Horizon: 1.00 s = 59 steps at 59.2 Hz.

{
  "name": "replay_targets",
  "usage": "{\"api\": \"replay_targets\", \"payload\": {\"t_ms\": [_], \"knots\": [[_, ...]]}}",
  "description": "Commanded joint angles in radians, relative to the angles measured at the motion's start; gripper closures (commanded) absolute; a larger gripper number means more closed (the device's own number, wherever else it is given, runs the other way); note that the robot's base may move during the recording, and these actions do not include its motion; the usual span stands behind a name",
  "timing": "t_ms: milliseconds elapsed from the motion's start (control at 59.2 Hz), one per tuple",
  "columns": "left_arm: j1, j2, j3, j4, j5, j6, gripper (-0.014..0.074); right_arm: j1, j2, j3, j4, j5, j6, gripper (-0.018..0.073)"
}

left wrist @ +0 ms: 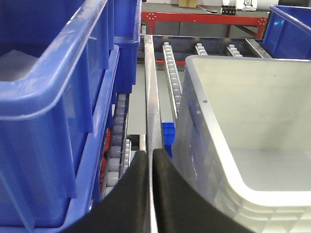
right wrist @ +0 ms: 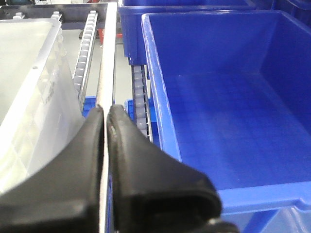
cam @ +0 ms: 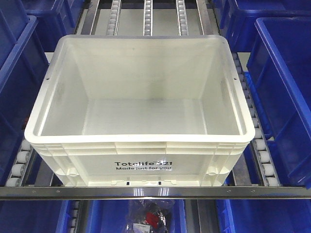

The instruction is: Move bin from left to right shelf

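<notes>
A white empty bin (cam: 141, 109) marked "Totelife 321" sits on the roller shelf in the middle of the front view. No gripper shows in the front view. In the left wrist view my left gripper (left wrist: 149, 154) is shut and empty, just left of the bin's wall (left wrist: 204, 145), over the metal shelf rail (left wrist: 151, 92). In the right wrist view my right gripper (right wrist: 105, 109) is shut and empty, just right of the bin's side (right wrist: 34, 107), over the white rail (right wrist: 108, 53).
Blue bins stand on both sides: at the left (cam: 14, 82) and right (cam: 286, 92) in the front view, close beside my left gripper (left wrist: 53, 107) and my right gripper (right wrist: 223, 102). Roller tracks (cam: 148, 17) run back behind the white bin. A metal front rail (cam: 155, 192) crosses below it.
</notes>
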Motion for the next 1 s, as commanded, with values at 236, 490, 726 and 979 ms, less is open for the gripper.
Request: {"api": "replay_targets", "payload": {"t_ms": [236,490,726,979], "knots": [[-0.002,0.016,-0.033,-0.003,-0.062,-0.006,0.0218,0.0,0.017,-0.033,-0.004,-0.072,-0.007,0.0162],[-0.082,0.051,-0.041,-0.003,-0.04,-0.005,0.0001,0.089,0.063,-0.044,-0.013,-0.066,-0.011,0.0023],[-0.209,0.266,-0.24,-0.004,0.122,0.081,0.0011,0.213,0.301,-0.216,-0.013,0.025,-0.016,0.0029],[-0.223,0.562,-0.482,-0.004,0.245,0.076,0.0011,0.247,0.643,-0.516,0.022,0.2,-0.005,0.0029]]}}
